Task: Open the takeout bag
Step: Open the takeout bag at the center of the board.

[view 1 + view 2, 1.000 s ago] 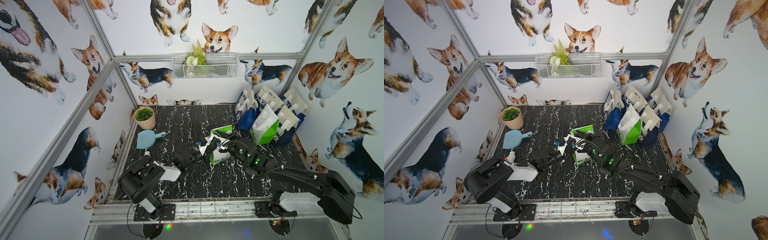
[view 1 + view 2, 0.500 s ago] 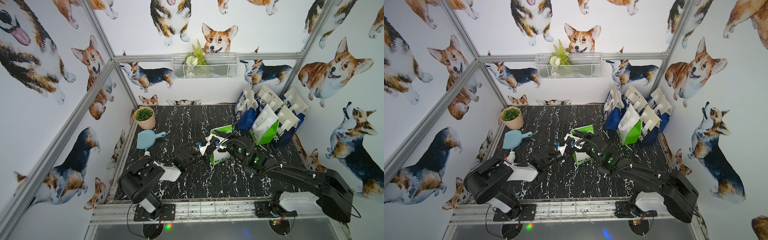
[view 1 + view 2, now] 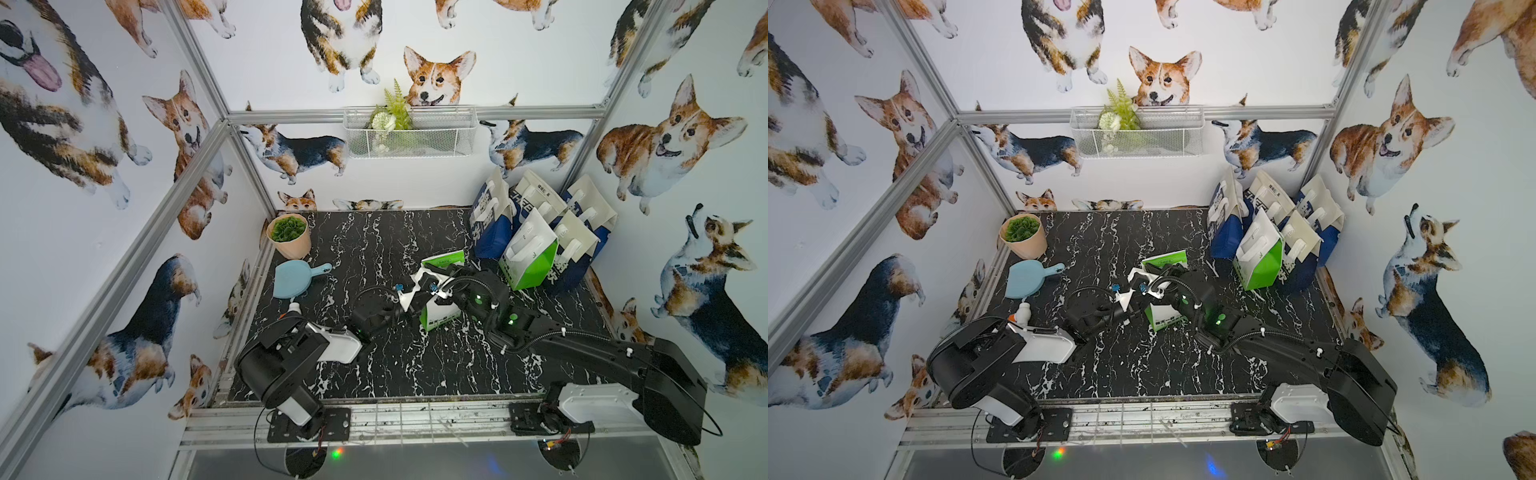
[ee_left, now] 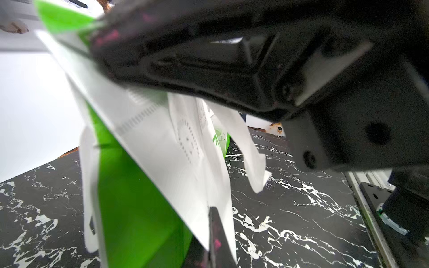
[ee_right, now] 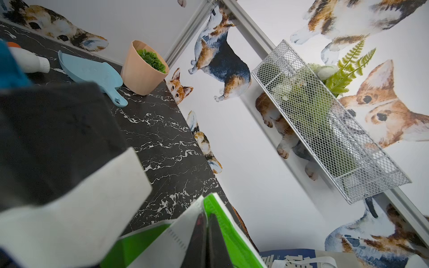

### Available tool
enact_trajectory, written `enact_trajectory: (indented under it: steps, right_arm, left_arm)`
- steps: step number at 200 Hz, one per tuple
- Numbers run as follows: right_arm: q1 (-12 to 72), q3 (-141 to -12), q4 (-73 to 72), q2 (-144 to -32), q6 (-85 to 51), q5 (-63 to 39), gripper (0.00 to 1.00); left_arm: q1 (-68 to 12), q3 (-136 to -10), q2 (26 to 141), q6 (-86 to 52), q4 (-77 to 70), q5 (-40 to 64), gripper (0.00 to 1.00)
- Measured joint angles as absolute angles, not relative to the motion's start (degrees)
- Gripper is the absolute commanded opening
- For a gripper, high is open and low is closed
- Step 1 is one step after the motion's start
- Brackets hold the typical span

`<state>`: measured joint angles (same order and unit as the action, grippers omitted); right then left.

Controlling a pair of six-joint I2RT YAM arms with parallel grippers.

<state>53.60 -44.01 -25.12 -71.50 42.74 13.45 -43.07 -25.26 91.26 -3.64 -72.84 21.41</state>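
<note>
The takeout bag stands near the middle of the table, w/ the left pincer clamped on its white flap & the right pincer pinched shut on the opposite green-lined rim, prob. so pulling the 2 sides apart spreads the mouth, only partly open.

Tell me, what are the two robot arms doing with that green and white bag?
They are working on opening the takeout bag, which stands in the middle of the black table. The left end effector is shut on one white side of its top, and the right end effector is shut on the other side. The mouth looks only partly spread.
</note>
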Motion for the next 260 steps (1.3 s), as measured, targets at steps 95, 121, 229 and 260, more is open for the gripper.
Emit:
enact_trajectory:
  steps: [95,121,229,260]
  right_arm:
    - [52.3,-57.1,-0.6,-70.1,29.7,11.7,0.00]
    - [50.8,-57.8,1.4,-69.6,27.0,9.2,0.00]
    - [46.1,-69.2,18.2,-71.7,29.7,0.7,0.00]
    - [46.0,-73.7,24.1,-74.3,32.9,-1.1,0.00]
  left_arm:
    - [-43.2,-25.1,90.7,-3.4,-73.8,21.1,0.00]
    - [-43.2,-25.0,90.5,-3.2,-73.4,21.2,0.00]
    - [-43.2,-25.1,89.9,-2.3,-71.6,22.4,0.00]
    - [-43.2,-25.1,89.9,-2.2,-71.2,22.4,0.00]
